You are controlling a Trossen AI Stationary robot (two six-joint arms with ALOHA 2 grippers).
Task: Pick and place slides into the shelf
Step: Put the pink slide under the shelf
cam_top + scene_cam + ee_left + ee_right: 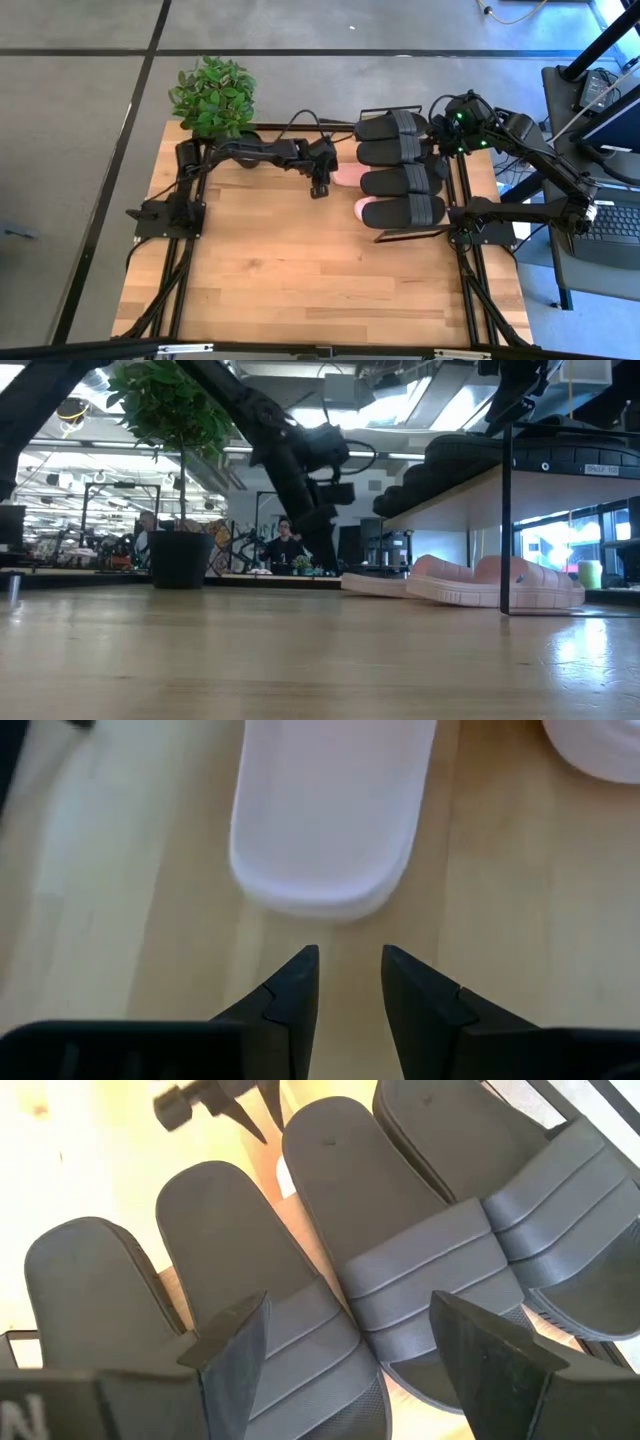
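Four black slides [398,166] lie side by side on top of the shelf [570,485] at the table's right. They also show in the right wrist view [330,1230]. Two pale pink slides [500,585] rest sole-down on the tabletop under the shelf, their heels sticking out to the left [347,177]. My left gripper [320,188] hangs just left of the far pink slide's heel [325,820], its fingers [350,960] a little apart and empty. My right gripper [447,140] hovers over the black slides' straps, wide open [350,1315] and empty.
A potted plant [213,95] stands at the table's far left corner. The near half of the tabletop [300,290] is bare wood. The shelf's thin black leg [506,530] stands in front of the pink slides. A person [285,545] shows far off in the room.
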